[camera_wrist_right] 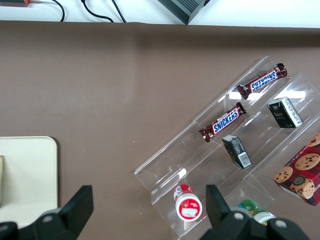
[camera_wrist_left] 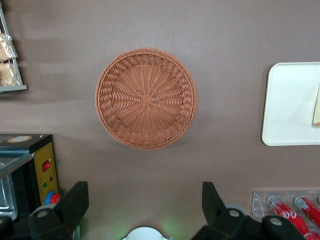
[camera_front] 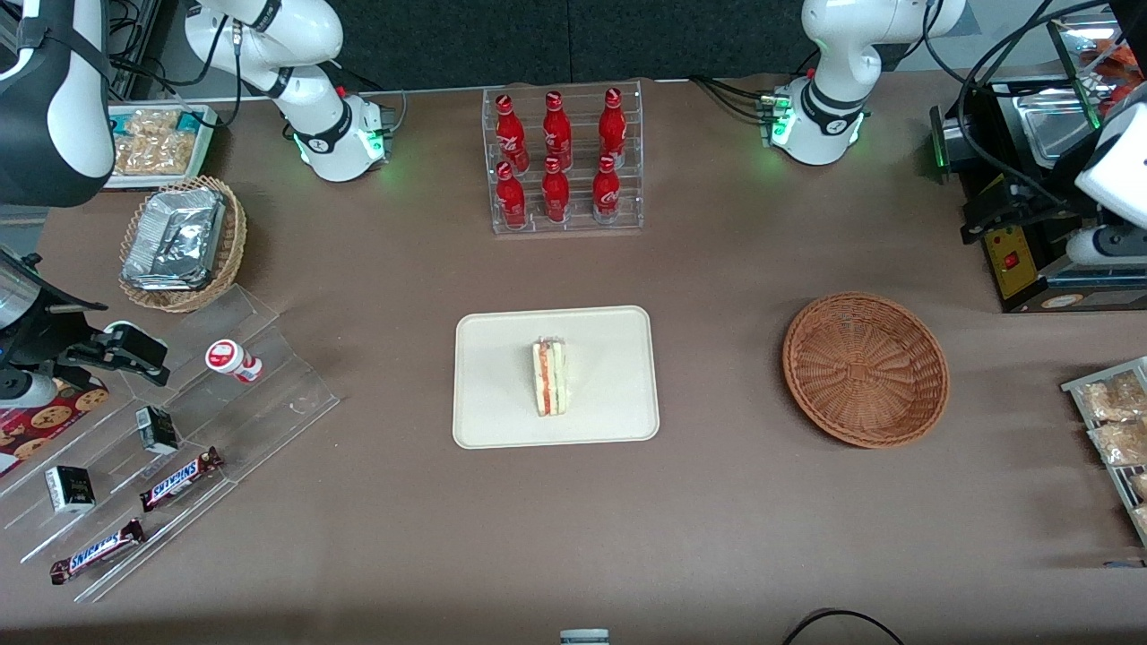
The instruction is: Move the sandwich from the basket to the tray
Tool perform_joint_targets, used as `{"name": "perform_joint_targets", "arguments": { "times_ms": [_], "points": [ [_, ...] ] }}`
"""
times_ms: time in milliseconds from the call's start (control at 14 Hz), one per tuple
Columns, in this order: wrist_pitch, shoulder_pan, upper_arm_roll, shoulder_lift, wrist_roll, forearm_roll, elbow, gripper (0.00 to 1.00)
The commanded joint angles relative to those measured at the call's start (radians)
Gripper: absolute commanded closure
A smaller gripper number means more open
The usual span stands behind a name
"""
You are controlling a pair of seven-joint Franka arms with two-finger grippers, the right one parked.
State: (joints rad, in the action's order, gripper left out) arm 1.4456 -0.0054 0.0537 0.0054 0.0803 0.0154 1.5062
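A brown surface [camera_front: 717, 502] carried everything, with a dark wall at its edge farthest from the front camera. The tray [camera_front: 502, 421] lay at the middle, flat, and the sandwich [camera_front: 549, 377] lay on it near its centre, its orange-red and green layers facing up along the cut edge. The basket [camera_front: 866, 368] sat well apart from the tray, toward the working arm's end, with nothing in it. Bare brown cloth ran between the two, and a broad strip of it lay nearer the front camera than both.

The pincer [camera_wrist_left: 145, 212] hung high above the surface, looking straight down on the basket [camera_wrist_left: 146, 98], its two black fingers [camera_wrist_left: 74, 202] spread wide apart and holding nothing. A corner of the tray [camera_wrist_left: 290, 110] showed in that same view.

Farther from the front camera than the tray stood a clear rack of red bottles [camera_front: 563, 159]. Toward the parked arm's end were a tan wicker basket of foil packs [camera_front: 179, 242] and stepped clear racks [camera_front: 179, 430] with Snickers bars [camera_front: 182, 477]. At the working arm's end, a black machine [camera_front: 1030, 206] and a rack of snack packs [camera_front: 1116, 421] crowded the surface's edge near the basket.
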Motion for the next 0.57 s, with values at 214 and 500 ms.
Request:
{"name": "perform_joint_targets", "arguments": {
  "times_ms": [214, 500],
  "points": [
    [0.053, 0.004, 0.003, -0.122, -0.008, -0.012, 0.151, 0.0],
    [0.041, 0.004, 0.005, -0.122, -0.01, -0.009, 0.147, 0.0]
  ]
}}
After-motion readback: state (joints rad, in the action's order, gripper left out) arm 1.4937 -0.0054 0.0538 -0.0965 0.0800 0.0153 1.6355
